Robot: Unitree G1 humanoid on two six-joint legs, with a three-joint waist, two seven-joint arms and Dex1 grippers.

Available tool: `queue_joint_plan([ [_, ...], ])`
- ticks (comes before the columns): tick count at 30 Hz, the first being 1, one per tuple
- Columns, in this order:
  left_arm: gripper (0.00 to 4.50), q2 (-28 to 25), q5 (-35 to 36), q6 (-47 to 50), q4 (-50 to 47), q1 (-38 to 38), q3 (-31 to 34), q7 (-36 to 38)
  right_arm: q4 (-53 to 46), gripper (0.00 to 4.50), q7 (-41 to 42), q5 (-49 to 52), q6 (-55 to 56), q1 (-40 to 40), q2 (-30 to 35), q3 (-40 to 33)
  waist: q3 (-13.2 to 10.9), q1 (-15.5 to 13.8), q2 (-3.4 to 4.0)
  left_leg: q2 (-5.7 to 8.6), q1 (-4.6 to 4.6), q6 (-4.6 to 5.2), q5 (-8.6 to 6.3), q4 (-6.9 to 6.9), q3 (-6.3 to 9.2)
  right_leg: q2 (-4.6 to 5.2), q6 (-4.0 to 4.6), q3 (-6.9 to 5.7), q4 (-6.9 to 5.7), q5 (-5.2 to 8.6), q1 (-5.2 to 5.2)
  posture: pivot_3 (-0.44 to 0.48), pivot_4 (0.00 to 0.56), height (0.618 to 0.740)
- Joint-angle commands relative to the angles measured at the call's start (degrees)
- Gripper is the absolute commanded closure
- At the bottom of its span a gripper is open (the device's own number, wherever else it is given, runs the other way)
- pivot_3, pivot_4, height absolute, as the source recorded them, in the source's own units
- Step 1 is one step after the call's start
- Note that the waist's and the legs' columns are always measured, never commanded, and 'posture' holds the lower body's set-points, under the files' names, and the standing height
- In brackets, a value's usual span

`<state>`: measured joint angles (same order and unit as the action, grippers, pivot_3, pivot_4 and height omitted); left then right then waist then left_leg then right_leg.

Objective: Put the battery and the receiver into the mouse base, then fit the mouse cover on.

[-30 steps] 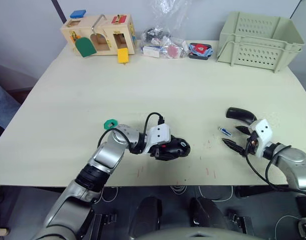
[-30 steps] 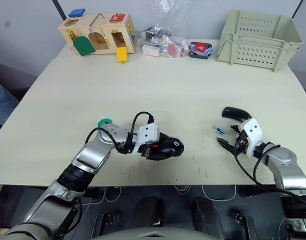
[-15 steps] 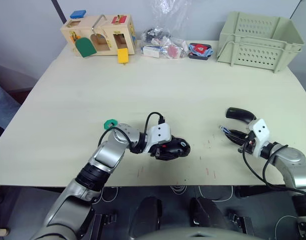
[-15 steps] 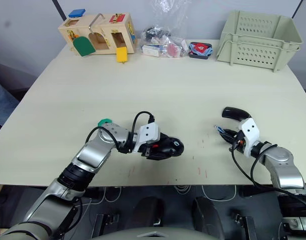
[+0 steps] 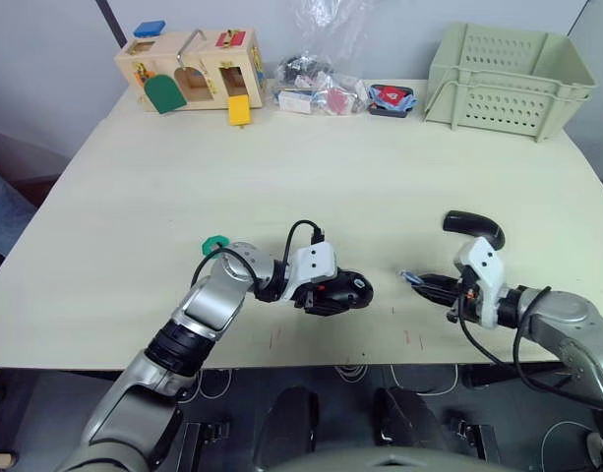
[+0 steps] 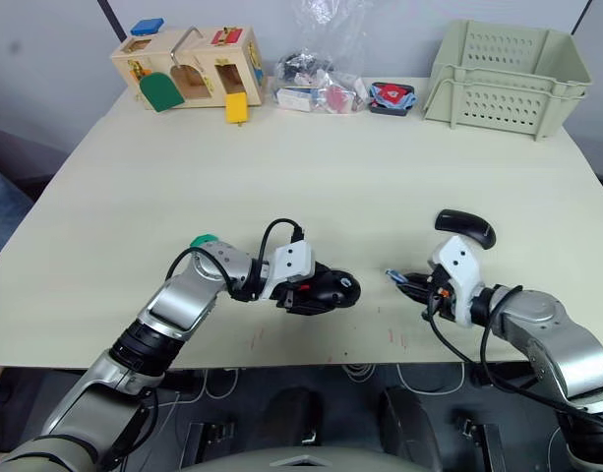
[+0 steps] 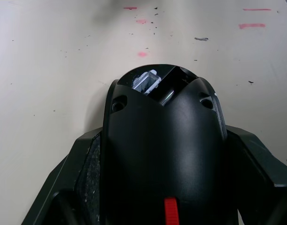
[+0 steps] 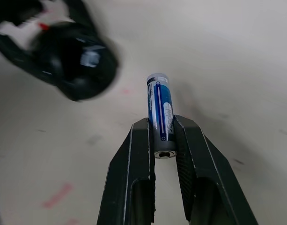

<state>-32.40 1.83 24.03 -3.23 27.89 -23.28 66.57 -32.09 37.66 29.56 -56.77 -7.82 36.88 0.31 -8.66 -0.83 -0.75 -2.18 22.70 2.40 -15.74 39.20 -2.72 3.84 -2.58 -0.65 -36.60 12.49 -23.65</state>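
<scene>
the left gripper (image 7: 164, 187) clamps the mouse base (image 5: 342, 290) on the table (image 5: 380, 177) near its front edge. the right gripper (image 8: 162, 136) pinches the battery (image 8: 159, 112) just right of it, with the mouse cover (image 5: 474, 225) lying beyond. at the far edge sit a green crate (image 5: 508, 64) and a wooden box (image 5: 188, 69).

A black oval mouse base (image 5: 340, 291) rests on the pale table near its front edge, clasped at its sides by two black fingers, with an open slot showing at its far end. To its right, a slim blue-and-white battery (image 8: 160, 112) is pinched between two black fingers, its free end pointing toward the base. Farther right, the glossy black arched mouse cover (image 5: 473, 225) lies on the table.
</scene>
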Motion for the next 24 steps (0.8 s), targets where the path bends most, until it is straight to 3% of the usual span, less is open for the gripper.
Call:
queue_joint_plan([
  [1, 1.53, -0.02, -1.77, 1.70, 0.86, -0.82, -2.48, -0.78, -5.38, 4.40, -4.53, 4.88, -9.18, -5.31, -3.40, 0.10, 0.00, -0.05, 0.01, -0.02, 0.01, 0.00, 0.00, 0.00, 0.01, -0.01, 0.00, 0.00, -0.01, 0.00, -0.02, 0.000, 0.150, 0.740],
  [13, 1.53, -0.49, -1.55, 2.83, 0.45, -0.51, -2.97, -0.68, -7.05, 4.40, -14.16, 8.56, -35.11, -15.53, -12.50, 1.48, 0.00, -0.10, 0.00, 0.03, 0.09, 0.00, 0.00, -0.01, 0.08, 0.06, 0.00, -0.08, 0.02, 0.00, -0.02, 0.000, 0.150, 0.740],
  [24, 1.53, -0.77, -1.56, 2.97, 0.02, -0.70, -3.42, -0.47, -2.02, 4.40, -21.56, 14.04, -35.73, -17.18, -13.04, 3.64, 0.00, 0.03, 0.00, 0.02, 0.09, 0.01, 0.00, -0.01, 0.09, 0.06, -0.01, -0.09, 0.03, 0.00, -0.02, 0.000, 0.150, 0.740],
])
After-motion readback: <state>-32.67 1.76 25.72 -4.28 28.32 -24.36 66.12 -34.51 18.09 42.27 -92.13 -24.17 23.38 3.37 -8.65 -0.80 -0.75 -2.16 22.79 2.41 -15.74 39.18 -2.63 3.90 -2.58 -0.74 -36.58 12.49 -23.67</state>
